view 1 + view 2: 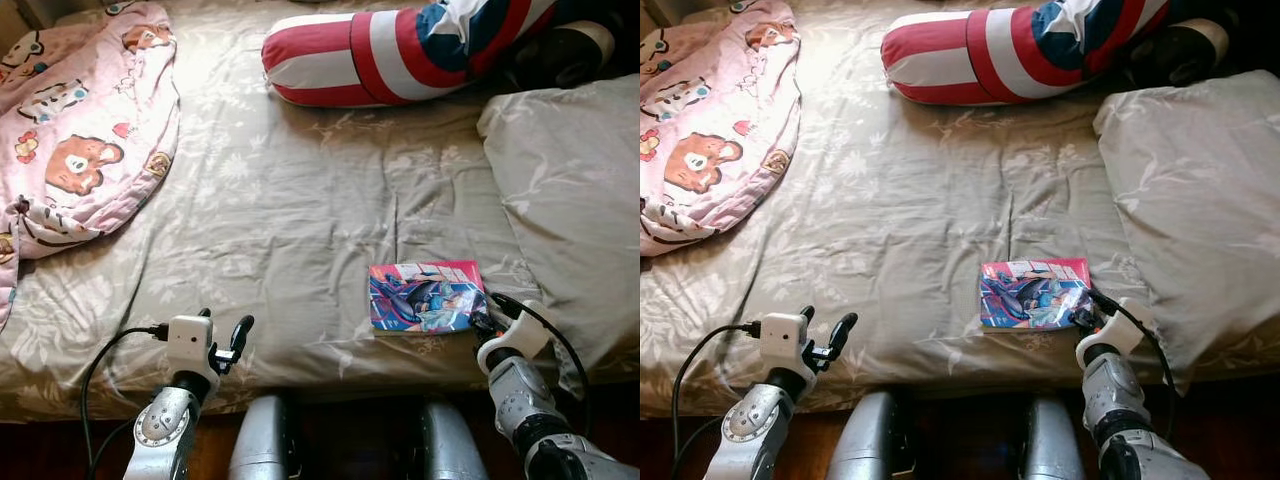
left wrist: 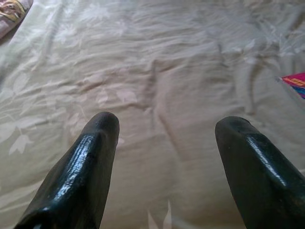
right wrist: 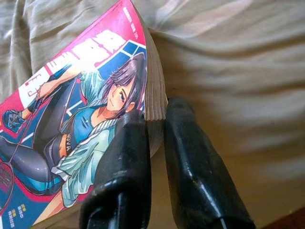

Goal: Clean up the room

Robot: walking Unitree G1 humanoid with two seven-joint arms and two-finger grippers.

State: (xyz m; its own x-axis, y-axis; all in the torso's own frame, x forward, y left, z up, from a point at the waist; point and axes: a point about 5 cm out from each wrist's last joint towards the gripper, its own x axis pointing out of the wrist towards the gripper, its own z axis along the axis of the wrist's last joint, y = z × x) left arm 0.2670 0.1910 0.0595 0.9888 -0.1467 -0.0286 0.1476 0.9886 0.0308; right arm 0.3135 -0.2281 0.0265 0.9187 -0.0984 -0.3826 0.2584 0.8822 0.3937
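A colourful manga book (image 1: 425, 296) lies flat on the beige bed sheet (image 1: 300, 200) near the bed's front edge. My right gripper (image 1: 482, 322) is at the book's right corner, and the right wrist view shows both black fingers (image 3: 128, 157) shut on the page edge of the book (image 3: 81, 119). My left gripper (image 1: 225, 340) hovers open over the front edge of the bed, far left of the book, with nothing between its fingers (image 2: 90, 157). The book's corner (image 2: 295, 82) shows in the left wrist view.
A pink bear-print blanket (image 1: 80, 130) is bunched at the bed's far left. A red, white and blue striped bolster (image 1: 400, 50) lies along the back. A beige pillow (image 1: 570, 190) sits at the right, close to the book.
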